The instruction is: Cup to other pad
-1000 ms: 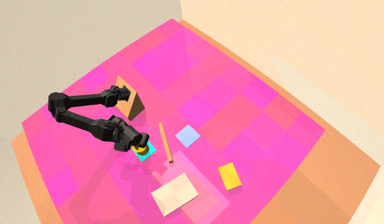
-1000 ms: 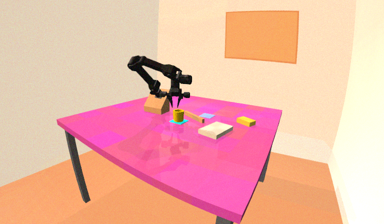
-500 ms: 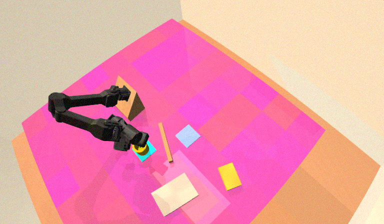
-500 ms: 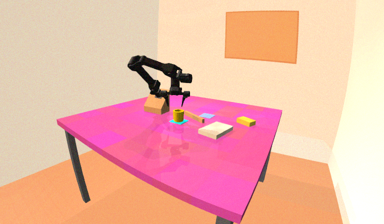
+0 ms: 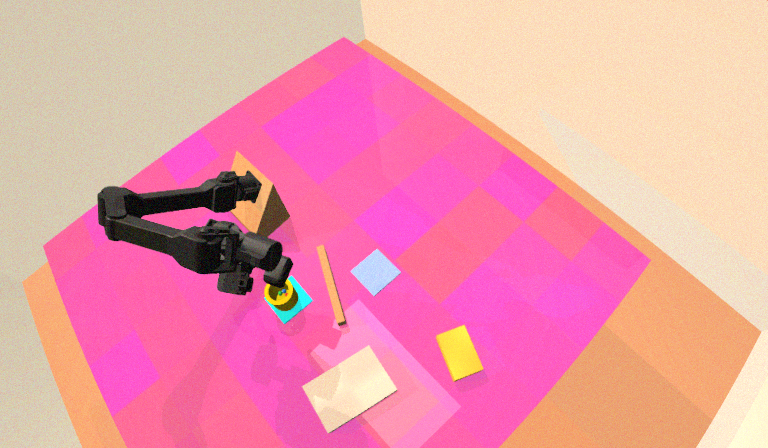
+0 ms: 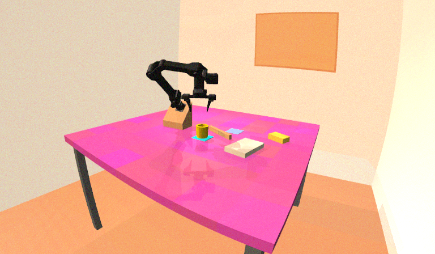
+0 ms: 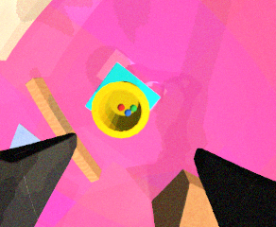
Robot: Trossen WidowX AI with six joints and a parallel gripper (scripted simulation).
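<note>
A yellow cup (image 5: 287,301) (image 6: 201,131) (image 7: 97,110) stands upright on the cyan pad (image 5: 304,298) (image 6: 209,137) (image 7: 119,72). A red, a blue and a green marble lie inside it, seen in the wrist view. The light blue pad (image 5: 375,272) (image 6: 234,131) (image 7: 24,137) has nothing on it; in the wrist view a finger partly hides it. My gripper (image 6: 199,111) (image 7: 137,148) is wide open and empty, pointing down above the cup, with clear height between fingertips and rim. In the top view the arm hides most of the gripper.
A low wooden bar (image 5: 331,286) (image 6: 219,132) (image 7: 58,123) lies between the two pads. A cream block (image 5: 350,389) (image 6: 245,145) lies beyond the bar's end. A yellow block (image 5: 459,352) (image 6: 278,136) lies farther off. The arm's wooden base (image 5: 249,208) (image 6: 174,119) stands behind the cup.
</note>
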